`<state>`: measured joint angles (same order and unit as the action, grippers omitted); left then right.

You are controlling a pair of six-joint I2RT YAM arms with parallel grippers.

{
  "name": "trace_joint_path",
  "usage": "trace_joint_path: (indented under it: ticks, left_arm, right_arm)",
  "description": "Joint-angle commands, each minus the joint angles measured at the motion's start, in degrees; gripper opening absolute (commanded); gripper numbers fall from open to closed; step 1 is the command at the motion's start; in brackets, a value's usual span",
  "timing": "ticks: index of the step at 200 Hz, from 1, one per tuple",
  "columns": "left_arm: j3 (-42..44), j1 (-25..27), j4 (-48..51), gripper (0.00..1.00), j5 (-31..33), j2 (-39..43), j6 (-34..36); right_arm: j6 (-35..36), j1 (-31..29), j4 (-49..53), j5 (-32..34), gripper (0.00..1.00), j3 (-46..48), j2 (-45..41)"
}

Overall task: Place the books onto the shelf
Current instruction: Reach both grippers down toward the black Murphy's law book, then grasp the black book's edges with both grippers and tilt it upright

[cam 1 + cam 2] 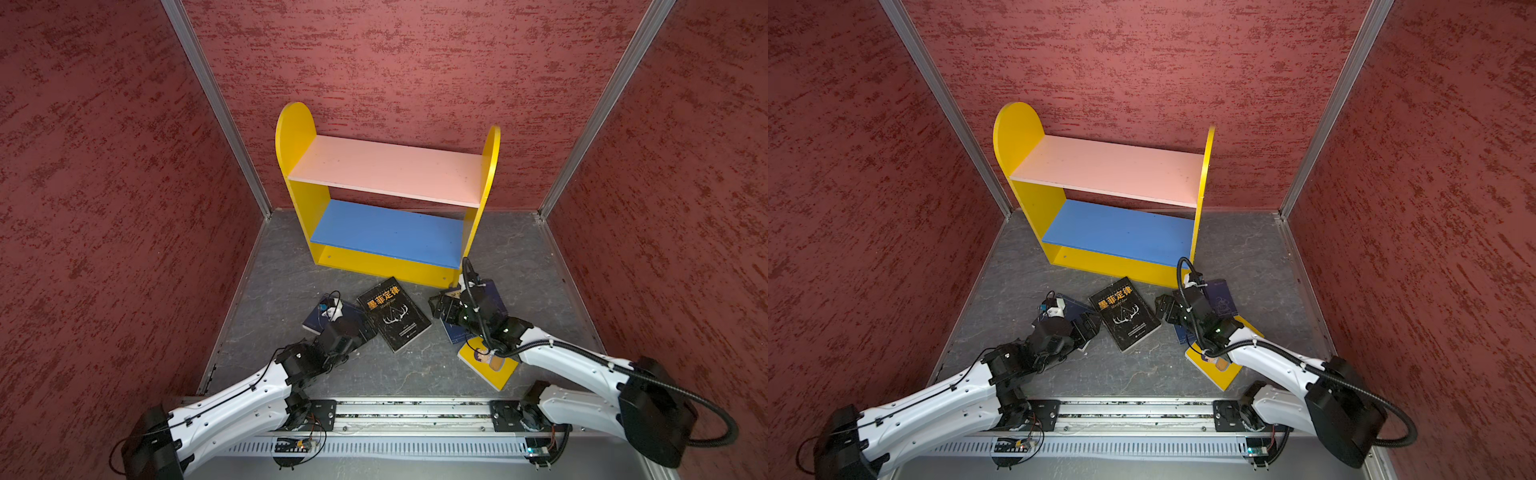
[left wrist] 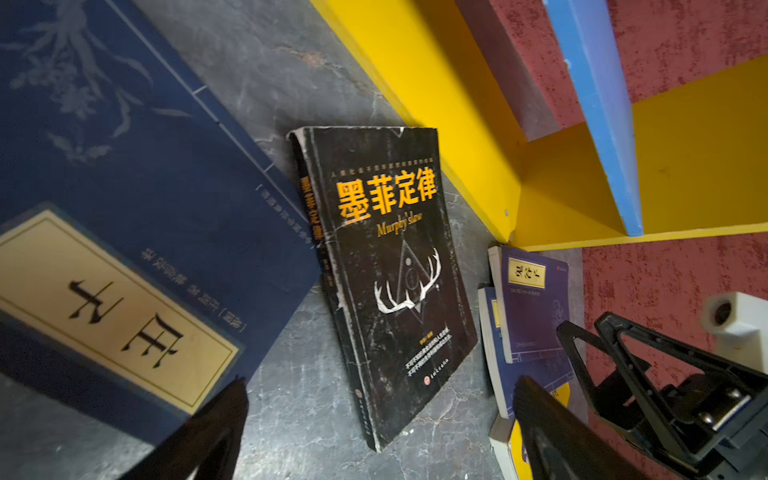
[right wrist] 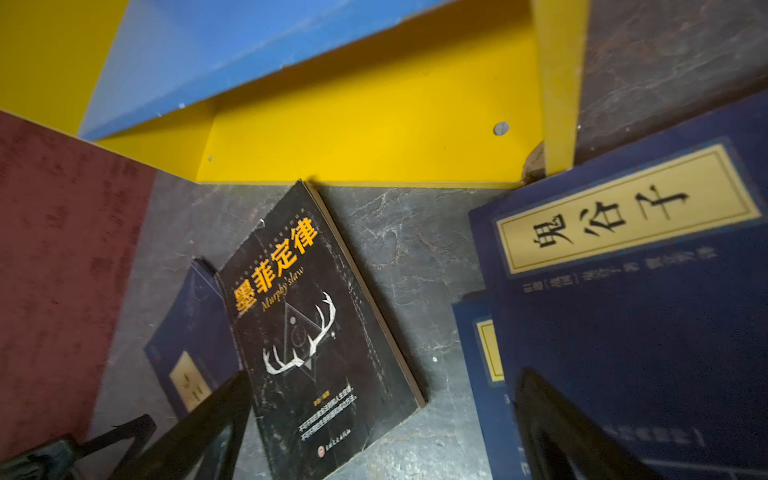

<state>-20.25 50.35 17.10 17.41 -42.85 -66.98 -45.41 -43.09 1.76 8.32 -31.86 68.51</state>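
Shelf point(image 1: 295, 137) stands at the back wall, both boards open; all five books lie flat on the floor point(image 1: 415, 374) in front. Black book point(image 1: 393, 313) is mid-floor, top corner at the shelf base's front edge; left navy book point(image 1: 316, 318) just beside it; right navy pair point(image 1: 496, 299) overlaps the yellow book point(image 1: 490, 365). Left gripper point(image 2: 382, 382) and right gripper point(image 3: 384, 374) flank the black book, jaws spread wide, holding nothing; a bare floor strip lies on its right.

One shelf point(image 1: 296, 137) with two boards, pink over blue. In front of the shelf, five in all: one black book point(image 1: 393, 313), one yellow book point(image 1: 498, 376), and three navy: a lone navy book point(image 1: 311, 321), plus an upper navy book point(image 2: 536, 307) overlapping a lower navy book point(image 2: 490, 353).
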Motion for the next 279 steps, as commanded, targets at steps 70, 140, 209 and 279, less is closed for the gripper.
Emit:
trace_joint_path:
  ticks: [70,140,209,279]
  left_arm:
    - [6.76,-11.88,-14.92,0.95,-18.9,-4.33,-1.45]
    - [4.79,-15.31,-21.91,0.99,-27.59,-16.35,-0.8]
    - [3.18,-15.21,-27.15,1.0,-30.32,-26.86,-2.69]
    - [1.13,-15.55,-40.31,0.89,-35.29,-37.02,3.38]
  right_arm:
    - [8.31,-4.28,-10.03,2.05,0.99,-5.72,16.67]
    - [7.86,-4.28,-12.4,-3.35,0.99,-7.48,23.37]
    - [8.51,-4.3,-13.83,-7.88,0.99,-9.2,27.72]
    - [10.72,-4.26,-13.26,-15.59,0.97,-12.11,32.27]
